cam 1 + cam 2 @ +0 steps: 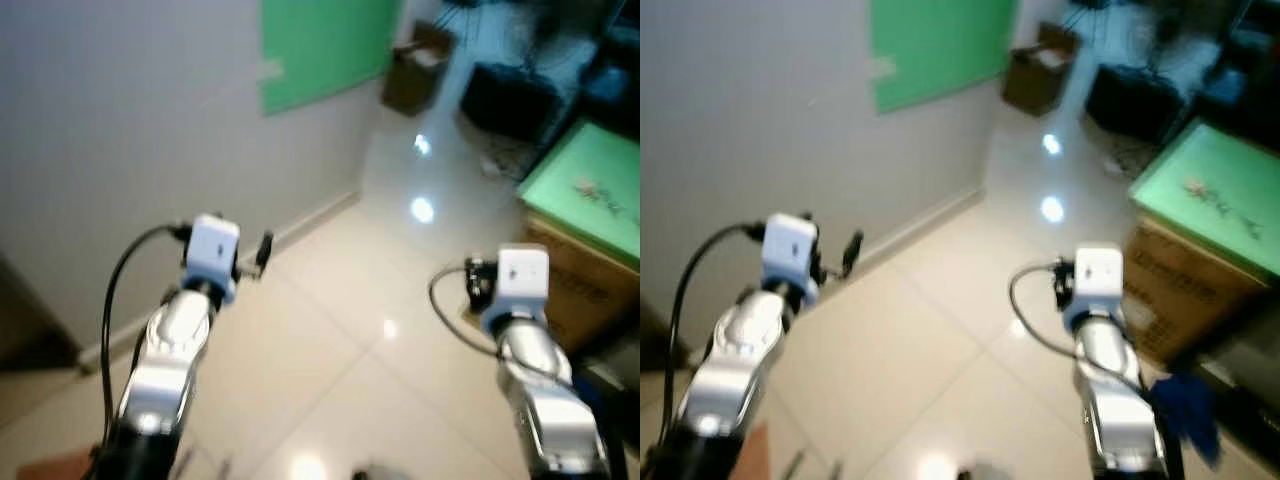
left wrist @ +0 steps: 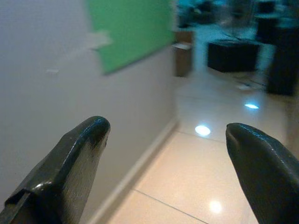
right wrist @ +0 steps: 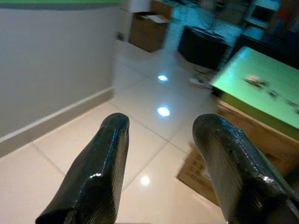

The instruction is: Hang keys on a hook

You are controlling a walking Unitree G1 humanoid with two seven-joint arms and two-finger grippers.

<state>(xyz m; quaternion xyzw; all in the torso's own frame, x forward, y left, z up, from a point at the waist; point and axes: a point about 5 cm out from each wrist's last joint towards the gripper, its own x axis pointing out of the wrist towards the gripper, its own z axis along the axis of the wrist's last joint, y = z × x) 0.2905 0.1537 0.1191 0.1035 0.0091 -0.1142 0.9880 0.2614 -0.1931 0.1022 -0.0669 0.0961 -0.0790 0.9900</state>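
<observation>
Both silver arms fill the lower frame, left gripper (image 2: pixel 166 154) and right gripper (image 3: pixel 163 158) fingers spread wide, empty; keys, hook unseen; blurred view, risk of clipping wall (image 1: pixel 120 120) or cardboard box (image 1: pixel 585 285).

Blurred small items (image 3: pixel 261 84) on the green table (image 1: pixel 590 190), too indistinct to identify

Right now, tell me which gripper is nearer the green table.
Right. The right gripper is out over the floor just beside the green table; the left gripper is by the wall, farther away.
</observation>
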